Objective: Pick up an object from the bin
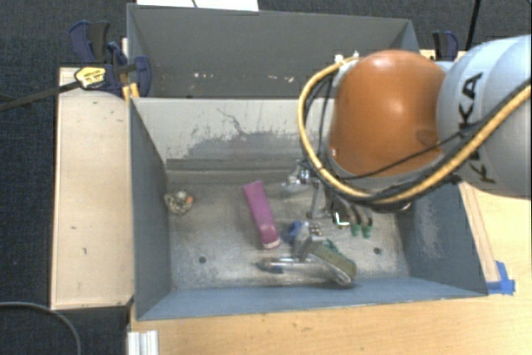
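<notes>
Camera view: the arm (490,129) reaches in from the right over the grey bin (150,204). Its orange cover (386,112) hangs above the bin's right half, ringed by looped cables (312,137). Below the cover the jaws are down close to the floor, right of centre and towards the near wall. They sit in a tangle of metal parts and shadow, so I cannot tell how far apart they stand, or whether they have hold of anything.

The things closest to them are a small blue piece (295,230), just left of the metal parts, and an olive strap (337,266), lying flat just in front of them near the near wall. A silvery pen (278,265) lies along the near wall with its right end next to the strap.

A pink block (261,214) lies near the middle of the floor. It points from the far side towards the near side, and its near end is just beside the blue piece. A tan lump (178,201) sits alone at the left, well apart from the rest.
</notes>
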`<state>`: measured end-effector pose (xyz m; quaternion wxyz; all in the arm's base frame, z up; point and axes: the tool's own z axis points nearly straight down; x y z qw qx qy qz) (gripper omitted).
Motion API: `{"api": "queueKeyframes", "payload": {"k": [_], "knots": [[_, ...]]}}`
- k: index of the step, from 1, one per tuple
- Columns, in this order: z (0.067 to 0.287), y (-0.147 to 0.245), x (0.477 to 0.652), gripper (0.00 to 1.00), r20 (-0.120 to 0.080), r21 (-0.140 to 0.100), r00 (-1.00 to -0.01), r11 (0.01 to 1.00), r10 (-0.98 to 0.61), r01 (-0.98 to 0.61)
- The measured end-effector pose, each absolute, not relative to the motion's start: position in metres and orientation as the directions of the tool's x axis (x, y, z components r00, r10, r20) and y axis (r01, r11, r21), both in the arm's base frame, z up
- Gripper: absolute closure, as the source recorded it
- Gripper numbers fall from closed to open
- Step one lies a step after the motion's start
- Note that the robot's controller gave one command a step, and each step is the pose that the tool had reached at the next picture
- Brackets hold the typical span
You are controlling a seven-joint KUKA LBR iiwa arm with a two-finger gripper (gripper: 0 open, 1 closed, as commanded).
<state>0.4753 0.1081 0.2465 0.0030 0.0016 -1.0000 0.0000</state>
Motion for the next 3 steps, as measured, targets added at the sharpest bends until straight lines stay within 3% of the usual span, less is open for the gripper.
{"api": "queueKeyframes", "payload": {"k": [1, 2, 3], "knots": [[0.073, 0.047, 0.483, 0.00, -0.021, -0.001, -0.976, 0.977, -0.215, -0.215], [0.101, 0.069, 0.478, 0.00, -0.005, 0.000, -0.934, 0.934, -0.356, -0.356], [0.100, 0.046, 0.482, 0.00, -0.005, 0.000, -0.957, 0.957, -0.292, -0.292]]}}
